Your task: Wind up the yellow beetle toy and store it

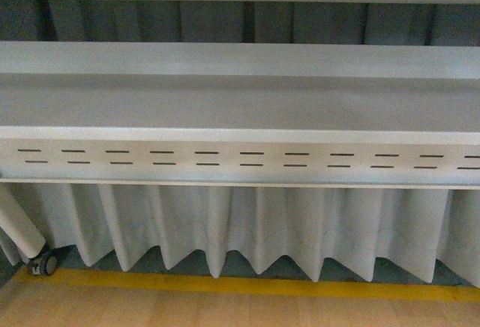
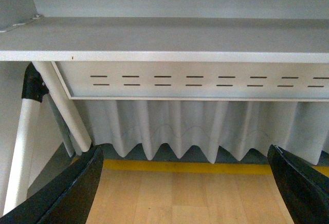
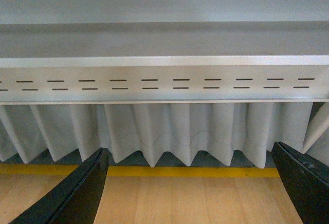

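The yellow beetle toy is out of view in all three views. My left gripper (image 2: 185,183) is open, its two black fingers (image 2: 72,193) standing wide apart over bare wooden floor with nothing between them. My right gripper (image 3: 187,185) is open too, its black fingers (image 3: 77,196) spread wide above the floor, holding nothing. Neither arm appears in the front view.
A grey shelf unit (image 1: 240,102) with a slotted front panel (image 1: 240,158) faces me. A pleated white curtain (image 1: 247,226) hangs below it. A yellow strip (image 1: 247,286) runs along the wooden floor (image 1: 225,308). White frame legs (image 2: 61,106) and a castor (image 1: 43,264) stand at the left.
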`<state>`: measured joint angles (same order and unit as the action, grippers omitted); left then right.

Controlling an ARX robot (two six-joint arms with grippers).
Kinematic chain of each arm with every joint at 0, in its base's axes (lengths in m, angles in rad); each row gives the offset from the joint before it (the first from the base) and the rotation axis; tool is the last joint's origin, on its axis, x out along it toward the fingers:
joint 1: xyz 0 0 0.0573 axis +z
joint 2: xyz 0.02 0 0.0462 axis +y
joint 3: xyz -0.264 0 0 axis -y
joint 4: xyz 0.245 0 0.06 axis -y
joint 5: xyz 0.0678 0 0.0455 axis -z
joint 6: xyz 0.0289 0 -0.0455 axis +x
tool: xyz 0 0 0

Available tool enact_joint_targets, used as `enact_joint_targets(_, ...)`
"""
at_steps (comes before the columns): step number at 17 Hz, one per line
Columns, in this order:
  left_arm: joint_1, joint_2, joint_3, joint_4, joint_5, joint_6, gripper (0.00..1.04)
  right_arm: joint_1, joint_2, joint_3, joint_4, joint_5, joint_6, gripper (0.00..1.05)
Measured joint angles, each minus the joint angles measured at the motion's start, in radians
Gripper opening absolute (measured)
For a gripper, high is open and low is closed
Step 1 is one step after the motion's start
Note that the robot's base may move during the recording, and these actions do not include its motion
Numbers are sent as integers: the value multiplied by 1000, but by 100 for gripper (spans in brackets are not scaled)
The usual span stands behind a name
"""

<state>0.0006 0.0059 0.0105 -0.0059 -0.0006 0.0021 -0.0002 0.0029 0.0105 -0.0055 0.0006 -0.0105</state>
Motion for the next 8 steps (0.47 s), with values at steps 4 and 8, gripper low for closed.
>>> enact_joint_targets(4, 0, 0, 0, 0, 0, 0, 98, 0, 0, 0, 0, 0, 0, 98)
enact_joint_targets(8, 0, 0, 0, 0, 0, 0, 98, 0, 0, 0, 0, 0, 0, 98)
